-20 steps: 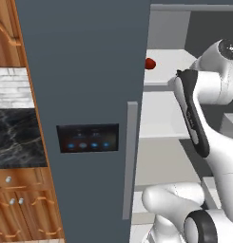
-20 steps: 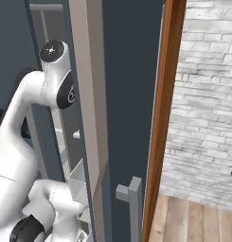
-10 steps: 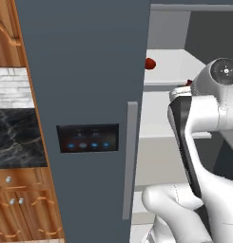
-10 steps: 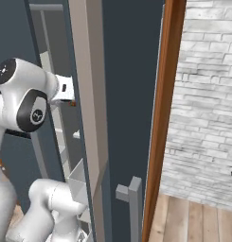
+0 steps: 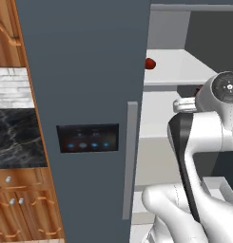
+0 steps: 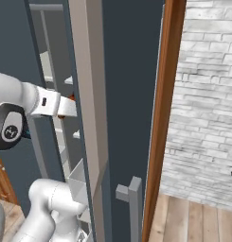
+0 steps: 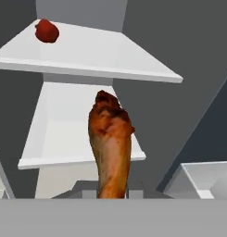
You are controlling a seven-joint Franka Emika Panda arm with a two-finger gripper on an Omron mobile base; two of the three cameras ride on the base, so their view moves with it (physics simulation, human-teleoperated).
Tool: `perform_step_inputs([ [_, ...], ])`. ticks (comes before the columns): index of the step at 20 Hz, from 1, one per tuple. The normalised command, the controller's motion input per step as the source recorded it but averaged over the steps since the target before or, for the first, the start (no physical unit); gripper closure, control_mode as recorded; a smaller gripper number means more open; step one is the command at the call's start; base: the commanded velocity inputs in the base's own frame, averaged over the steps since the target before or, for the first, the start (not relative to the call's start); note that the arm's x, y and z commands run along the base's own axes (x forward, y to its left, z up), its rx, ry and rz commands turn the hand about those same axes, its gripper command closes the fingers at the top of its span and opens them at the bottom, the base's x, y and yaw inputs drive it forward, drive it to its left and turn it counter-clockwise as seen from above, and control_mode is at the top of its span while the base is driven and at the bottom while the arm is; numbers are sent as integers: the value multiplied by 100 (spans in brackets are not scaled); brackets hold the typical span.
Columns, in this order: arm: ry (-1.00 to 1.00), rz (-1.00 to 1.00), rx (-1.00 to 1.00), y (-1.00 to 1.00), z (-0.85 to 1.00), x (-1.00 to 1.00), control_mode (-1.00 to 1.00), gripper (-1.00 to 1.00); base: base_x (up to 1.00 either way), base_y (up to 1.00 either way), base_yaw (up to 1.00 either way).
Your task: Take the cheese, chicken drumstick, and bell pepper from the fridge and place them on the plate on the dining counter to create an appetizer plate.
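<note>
Claw [image 7: 112, 194] is clamped on the brown lumpy chicken drumstick [image 7: 110, 143], its long axis running straight out ahead; glossy red bell pepper [image 7: 47, 31] sits beyond, upper-left.

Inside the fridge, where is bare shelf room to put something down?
The upper shelf is bare apart from the bell pepper at its far left corner. The shelf below is bare on its left; the chicken drumstick in the jaws hides its right part.

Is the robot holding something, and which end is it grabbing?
Yes, the brown lumpy chicken drumstick. The jaws grip its narrow lower end, and the fat knobbly end sticks out toward the white fridge shelves.
</note>
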Motion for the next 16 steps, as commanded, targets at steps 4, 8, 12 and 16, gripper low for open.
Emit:
perform_step_inputs([
  [4, 0, 0, 0, 10, -1, -51, -100, 100, 0, 0, 0],
  [8, 0, 0, 0, 0, 0, 0, 100, 100, -28, 31, 0],
  [12, 0, 0, 0, 0, 0, 0, 100, 100, -26, 48, 0],
  [16, 0, 0, 0, 0, 0, 0, 100, 100, -4, 90, 0],
])
